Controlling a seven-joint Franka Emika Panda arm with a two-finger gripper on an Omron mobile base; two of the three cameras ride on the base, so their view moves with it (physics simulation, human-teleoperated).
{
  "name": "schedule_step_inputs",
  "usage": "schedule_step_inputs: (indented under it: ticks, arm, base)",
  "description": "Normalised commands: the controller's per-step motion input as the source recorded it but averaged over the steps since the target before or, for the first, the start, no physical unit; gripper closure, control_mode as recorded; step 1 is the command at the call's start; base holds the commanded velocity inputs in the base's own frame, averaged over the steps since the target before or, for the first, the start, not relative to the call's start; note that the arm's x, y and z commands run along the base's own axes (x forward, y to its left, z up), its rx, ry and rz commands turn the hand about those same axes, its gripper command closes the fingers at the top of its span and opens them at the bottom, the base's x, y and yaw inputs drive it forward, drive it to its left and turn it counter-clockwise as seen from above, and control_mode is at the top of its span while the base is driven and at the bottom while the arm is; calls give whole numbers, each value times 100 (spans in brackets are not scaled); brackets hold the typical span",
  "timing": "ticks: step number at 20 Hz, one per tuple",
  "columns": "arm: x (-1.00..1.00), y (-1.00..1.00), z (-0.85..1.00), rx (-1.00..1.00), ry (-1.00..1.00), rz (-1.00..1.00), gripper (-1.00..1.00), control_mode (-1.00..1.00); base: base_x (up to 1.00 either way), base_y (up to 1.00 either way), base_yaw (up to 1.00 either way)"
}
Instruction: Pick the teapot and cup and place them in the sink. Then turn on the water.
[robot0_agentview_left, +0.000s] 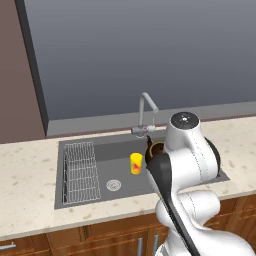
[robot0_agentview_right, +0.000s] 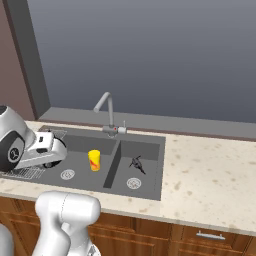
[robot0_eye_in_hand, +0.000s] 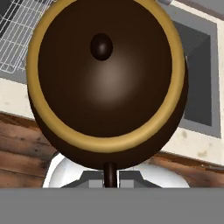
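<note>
The dark-brown teapot (robot0_eye_in_hand: 105, 83) hangs very close to the hand camera, its gold rim up. Its thin handle runs down into my gripper (robot0_eye_in_hand: 110, 180), which is shut on it. In the left base view the teapot (robot0_agentview_left: 156, 148) peeks out behind my arm above the sink's divider. The yellow cup (robot0_agentview_left: 136, 163) (robot0_agentview_right: 94, 160) stands upright in the left basin of the dark grey sink (robot0_agentview_left: 100, 151) (robot0_agentview_right: 147, 150), near the divider. The grey faucet (robot0_agentview_left: 146, 107) (robot0_agentview_right: 105, 107) rises behind the divider, and no water falls from its spout.
A wire rack (robot0_agentview_left: 80, 170) fills the left part of the left basin. A small thin dark shape (robot0_agentview_right: 136, 163) lies in the right basin; I cannot tell what it is. Speckled counter (robot0_agentview_right: 210, 175) spreads to the right of the sink. Wooden cabinet fronts (robot0_eye_in_hand: 17, 131) lie below.
</note>
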Motion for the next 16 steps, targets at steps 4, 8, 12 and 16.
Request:
schedule_step_inputs:
  ticks: [4,8,12,16]
  arm:
    - [7,4,-44,4,9,-11,100,-100]
    - [21,1,-36,7,6,-9,100,-100]
    - [36,10,-24,4,0,-5,100,-100]
    - [41,18,-25,1,0,-2,100,-100]
  base:
    - [0,0,0]
    - [0,0,0]
    - [0,0,0]
    - [0,0,0]
